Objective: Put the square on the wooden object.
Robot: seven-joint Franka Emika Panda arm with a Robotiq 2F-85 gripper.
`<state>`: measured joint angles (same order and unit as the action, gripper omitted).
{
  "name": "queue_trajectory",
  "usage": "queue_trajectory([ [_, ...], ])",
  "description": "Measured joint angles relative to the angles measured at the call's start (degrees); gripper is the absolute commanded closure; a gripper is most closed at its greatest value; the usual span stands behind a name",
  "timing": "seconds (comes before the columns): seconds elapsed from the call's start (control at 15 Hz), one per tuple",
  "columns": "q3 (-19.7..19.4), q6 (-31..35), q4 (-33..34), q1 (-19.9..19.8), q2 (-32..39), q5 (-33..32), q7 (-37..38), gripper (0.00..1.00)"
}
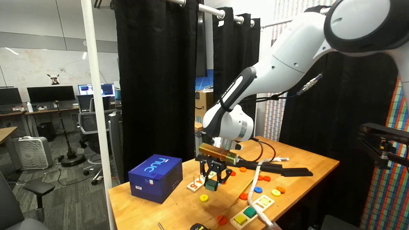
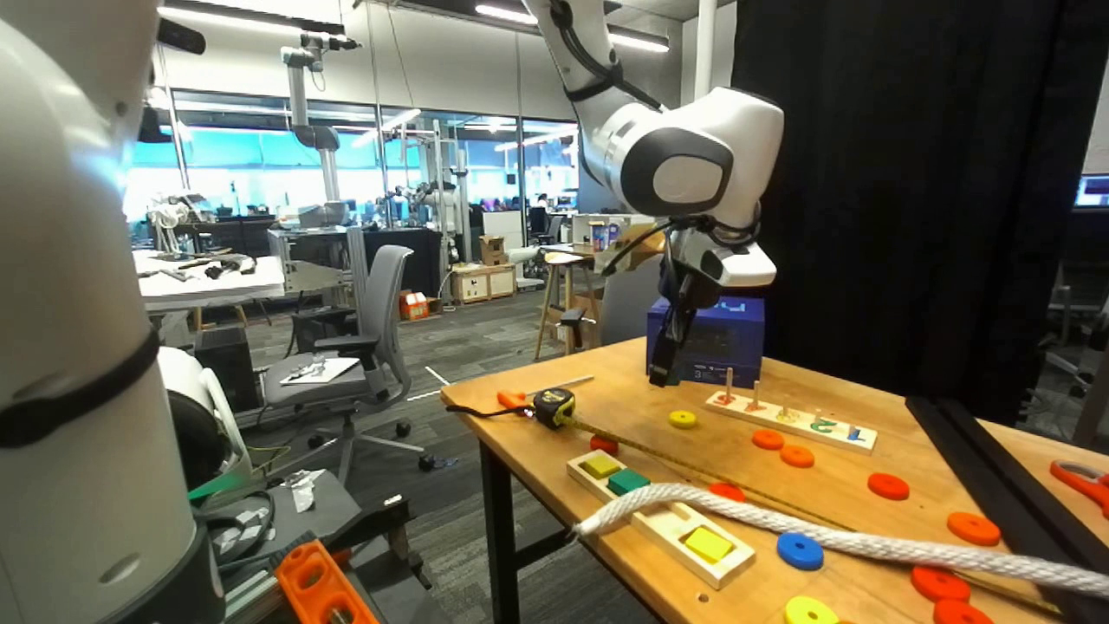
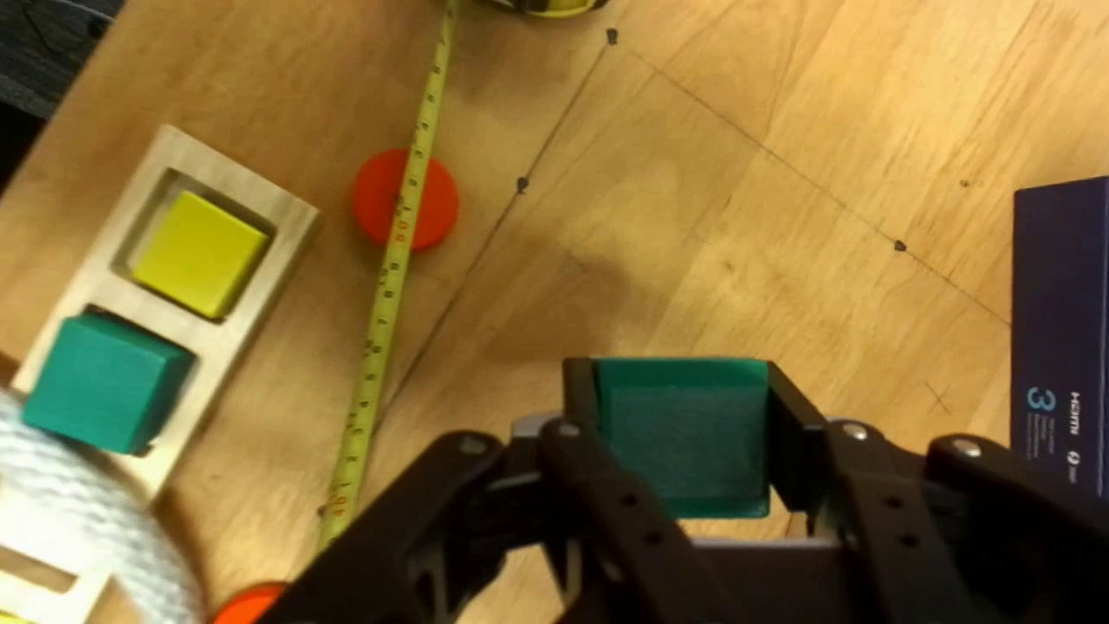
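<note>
Nearest the wrist camera, the end effector [image 3: 683, 425] is seen clamped on the green square [image 3: 689, 468] from two sides; the square is held above the tabletop [image 1: 182, 207], well apart from the wooden board [image 3: 215, 364], on the side of it where the blue box [image 1: 155, 179] stands. From here, trouble is most likely to be caused by the white rope [image 3: 87, 494] passing over the board: the slot [image 3: 35, 570] beside it is crowded, so the square could be set down on the rope, or the rope could be snagged and the board pulled askew. Because the board's slots are angled away from the square's edges in the wrist view, a jam on the rim might also be caused unless the wrist is turned to match. A second green block [image 3: 108, 381], lodged in the board next to the rope, could be knocked loose by a low approach. Just beside the board, a red disc [image 3: 372, 195] is crossed by the tape measure [image 3: 386, 303]; farther from the board, drawn marks [image 3: 522, 185] are seen on the tabletop. A pegged number strip [image 2: 804, 422] is laid well apart from the board, and beyond the board the room is screened by black curtains [image 1: 156, 86], with a grey office chair [image 2: 390, 312] and bright windows [image 2: 225, 173] also seen.
</note>
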<state>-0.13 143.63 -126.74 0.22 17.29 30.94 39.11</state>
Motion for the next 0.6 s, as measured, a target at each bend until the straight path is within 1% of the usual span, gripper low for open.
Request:
queue_trajectory([
  [0.27,-0.6,0.0,-6.8,-0.6,-6.0,2.6,1.6,0.79],
  [0.6,-1.0,0.0,-13.1,-0.8,-9.1,5.0,6.9,0.79],
])
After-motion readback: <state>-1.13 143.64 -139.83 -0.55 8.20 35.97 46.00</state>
